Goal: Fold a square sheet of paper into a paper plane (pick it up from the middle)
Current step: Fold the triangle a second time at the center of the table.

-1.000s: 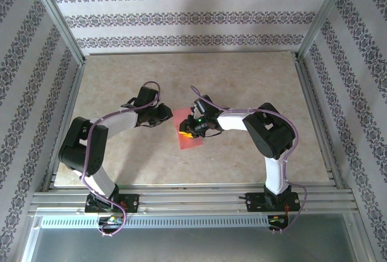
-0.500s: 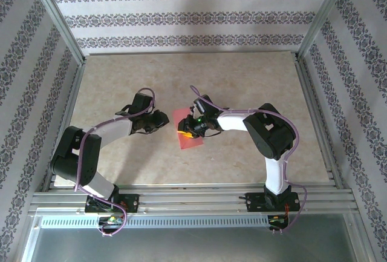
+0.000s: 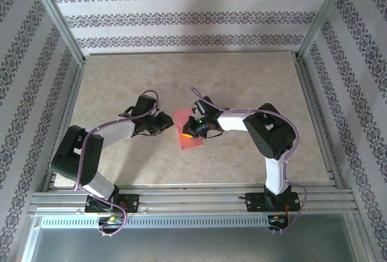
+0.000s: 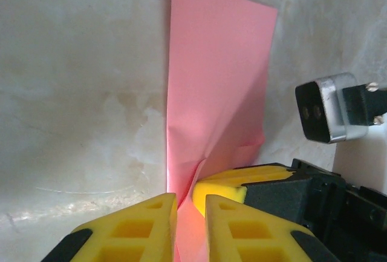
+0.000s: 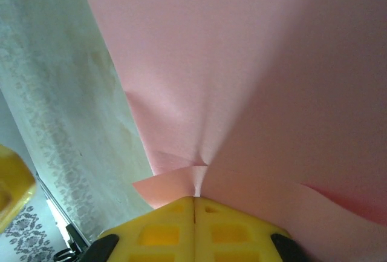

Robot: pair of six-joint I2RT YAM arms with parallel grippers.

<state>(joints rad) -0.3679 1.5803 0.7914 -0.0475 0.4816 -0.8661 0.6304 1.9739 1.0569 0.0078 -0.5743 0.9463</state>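
The square sheet of paper [image 3: 192,142] is salmon-pink and lies mid-table, puckered upward where it is held. My right gripper [image 3: 187,132] comes in from the right; in the right wrist view its yellow fingers [image 5: 194,200] are pressed together on a pinched ridge of the sheet [image 5: 242,62]. My left gripper [image 3: 171,123] reaches the sheet's left edge. In the left wrist view its jaws [image 4: 190,213] stand a narrow gap apart, with the raised fold of the paper [image 4: 217,68] running between them. A right fingertip [image 4: 242,186] shows just beyond.
The beige marbled tabletop [image 3: 242,86] is framed by aluminium rails [image 3: 314,111] and patterned walls. Both arms bend inward to the centre. A black-and-silver part of the right arm [image 4: 329,108] hangs at the right of the left wrist view.
My right gripper has shut on the paper. The left gripper has shifted slightly right and nearer, up to the sheet's left edge.
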